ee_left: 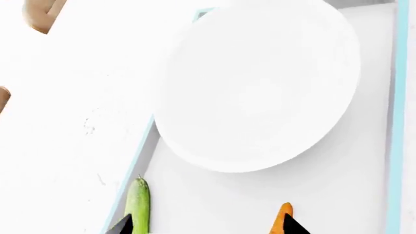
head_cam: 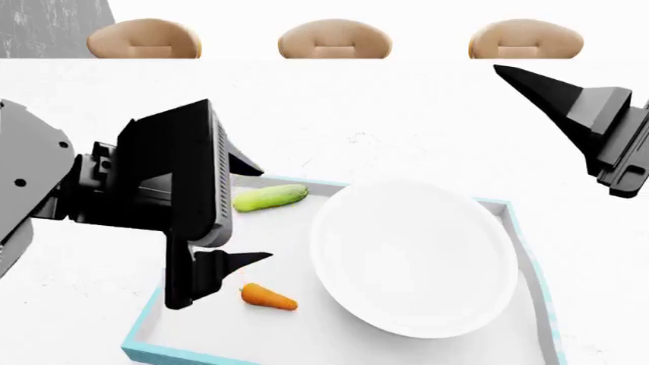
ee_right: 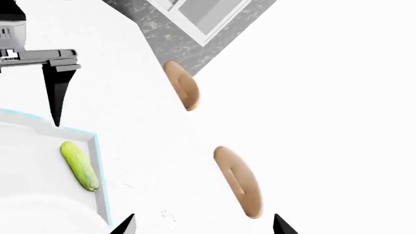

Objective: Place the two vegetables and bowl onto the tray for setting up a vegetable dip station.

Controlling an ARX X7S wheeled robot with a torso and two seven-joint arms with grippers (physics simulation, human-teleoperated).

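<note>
- White and glossy, the bench (head_cam: 406, 114) fills most of the head view, with three tan chair backs (head_cam: 335, 39) lined up along its far edge.
- The left tool (head_cam: 235, 211) is seen hanging over the near-left part of the tray (head_cam: 522, 228), its two black tips spread wide apart with nothing between them.
- The cucumber (head_cam: 270, 198) is seen just beyond that tool's farther tip, inside the tray against the wall; the carrot (head_cam: 269, 297) is seen just past its nearer tip, on the tray floor.
- In the left wrist view, the cucumber (ee_left: 137, 204) and carrot (ee_left: 281, 219) are each found beside one black tip, neither gripped.
- The bowl (head_cam: 414, 255) is seen resting in the tray, to the side of the left tool and well apart from both vegetables.
- The right tool (ee_right: 201, 224) is held high over bare bench, well clear of the tray; its tips are spread and nothing is gripped.
- All three items are judged to be already on the tray, so only pulling the arms away appears to be left.
- The tray's near edge is cut off in the head view, the left arm hides part of the tray floor, and white bowl against white tray makes the bowl's footing hard to make out.
</note>
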